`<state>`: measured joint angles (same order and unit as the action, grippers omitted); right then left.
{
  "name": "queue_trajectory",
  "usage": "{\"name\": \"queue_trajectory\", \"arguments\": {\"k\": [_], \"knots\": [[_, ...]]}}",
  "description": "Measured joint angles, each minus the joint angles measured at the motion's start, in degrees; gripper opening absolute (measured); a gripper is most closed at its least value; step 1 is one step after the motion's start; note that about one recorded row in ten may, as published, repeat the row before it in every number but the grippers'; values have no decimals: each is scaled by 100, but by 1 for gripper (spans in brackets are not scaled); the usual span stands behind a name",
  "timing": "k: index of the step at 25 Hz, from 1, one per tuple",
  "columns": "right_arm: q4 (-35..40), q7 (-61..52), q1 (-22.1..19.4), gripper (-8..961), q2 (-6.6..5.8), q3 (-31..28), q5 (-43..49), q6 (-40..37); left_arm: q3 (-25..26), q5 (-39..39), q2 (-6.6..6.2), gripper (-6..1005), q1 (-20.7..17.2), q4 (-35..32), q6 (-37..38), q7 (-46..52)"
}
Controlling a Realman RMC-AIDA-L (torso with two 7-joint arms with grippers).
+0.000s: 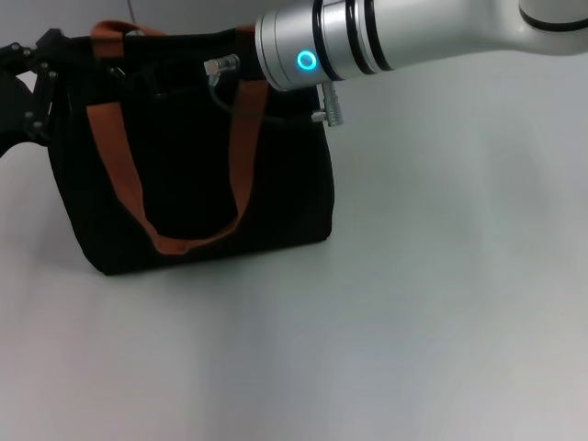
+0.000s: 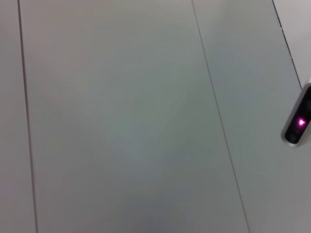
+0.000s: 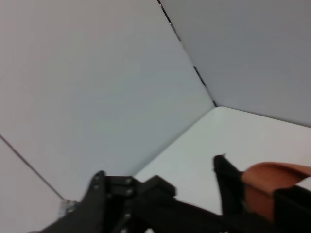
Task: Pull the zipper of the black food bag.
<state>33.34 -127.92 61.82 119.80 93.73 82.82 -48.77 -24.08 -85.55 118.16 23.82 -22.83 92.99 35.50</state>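
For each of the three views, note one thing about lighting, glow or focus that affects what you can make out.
Head view: the black food bag is so dark that its top edge shows no detail, and a cyan ring glows on the right arm. Left wrist view: only pale panels and a small magenta light. Right wrist view: the orange strap is out of focus.

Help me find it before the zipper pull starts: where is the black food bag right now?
In the head view, the black food bag stands upright on the white table, on the robot's left side, with the right arm reaching over its top.
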Motion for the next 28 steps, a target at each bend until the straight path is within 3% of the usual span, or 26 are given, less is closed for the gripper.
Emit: {"name": "queue_trajectory", "arguments": {"k": [11,16,17,18,22,28], "knots": [[234,-870,-133,1,5,-19,1043,459,0,59,-10,24,-2,-77,56,75],[945,-1703,-703,2,2,-54,2094,576,33,64,-14,24,-10,-98,62,129],[1242,-1830,-1018,2,2,-59,2245,580,51,64,-20,24,-10,-97,63,132],[1242,-1830,-1018,2,2,-59,2245,580,51,64,-20,24,-10,-97,63,132],[2046,-1902,-1833,2,-11,-298,2519,564,69,92,-53,24,-1,-103,65,133],[2400,-1910,-2178,3,3,-352,2626,452,70,92,-67,23,38,-103,55,133]]}}
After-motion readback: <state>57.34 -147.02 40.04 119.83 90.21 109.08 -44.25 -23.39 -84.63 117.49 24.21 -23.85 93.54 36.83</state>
